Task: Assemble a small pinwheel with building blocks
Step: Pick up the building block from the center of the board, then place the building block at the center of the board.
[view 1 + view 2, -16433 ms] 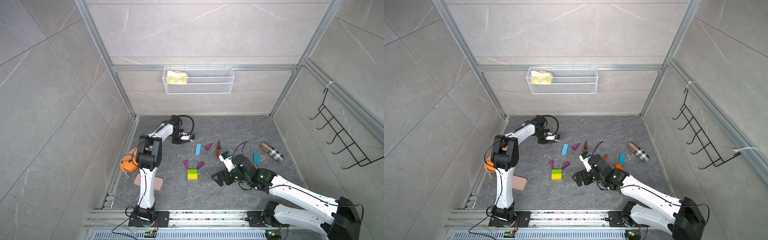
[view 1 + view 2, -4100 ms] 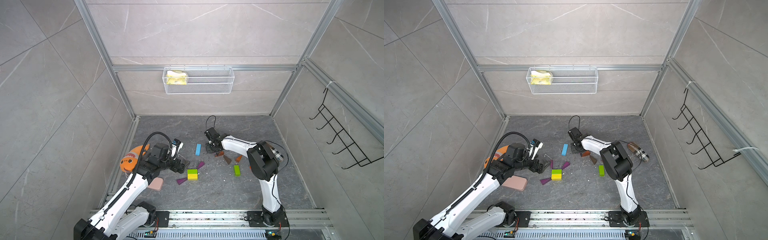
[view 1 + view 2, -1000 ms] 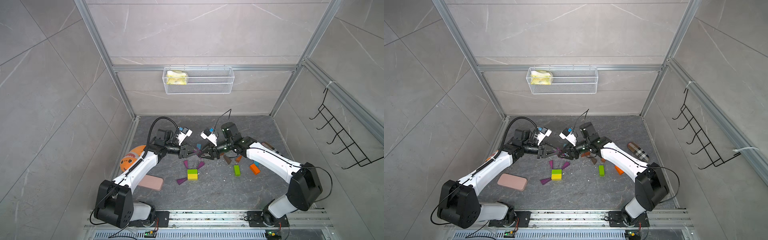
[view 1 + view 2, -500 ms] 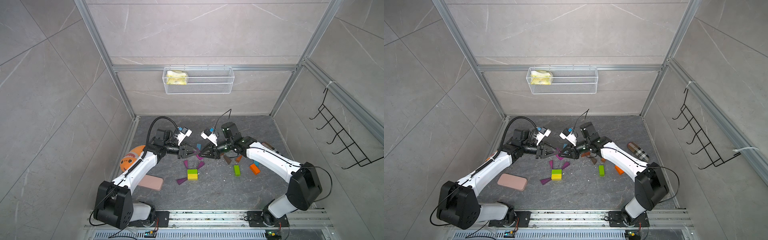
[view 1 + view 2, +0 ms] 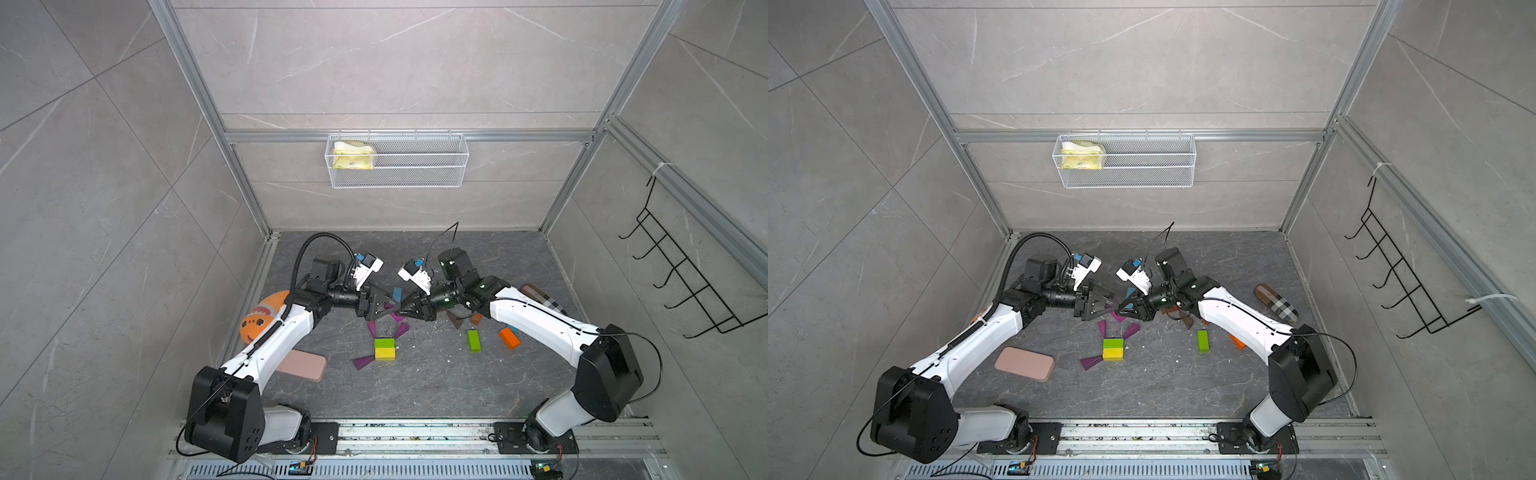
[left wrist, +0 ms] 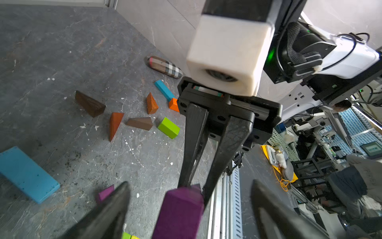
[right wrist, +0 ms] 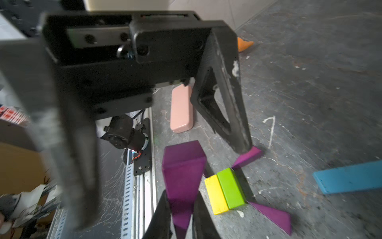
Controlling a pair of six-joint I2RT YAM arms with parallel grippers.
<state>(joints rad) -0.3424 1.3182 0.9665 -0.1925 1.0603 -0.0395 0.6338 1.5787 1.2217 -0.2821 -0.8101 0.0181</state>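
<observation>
A: How are the two arms posed?

B: We see both reaching in from the near rail and meeting over the middle of the dark floor. Their forearms are roughly level, and in both top views the grippers point at each other, almost tip to tip.

A: What are the grippers doing?

B: The right gripper is pinched onto the narrow end of a purple wedge and holds it off the floor. The left gripper is spread wide. Its fingers sit on either side of the wedge's broad end, and in the left wrist view we see a gap at each side.

A: Where are the other blocks?

B: Below the grippers, a green brick and a yellow brick lie side by side, touching. Loose purple wedges lie around them and a blue bar is nearby. Another green brick, an orange brick and a brown wedge lie under the right arm.
</observation>
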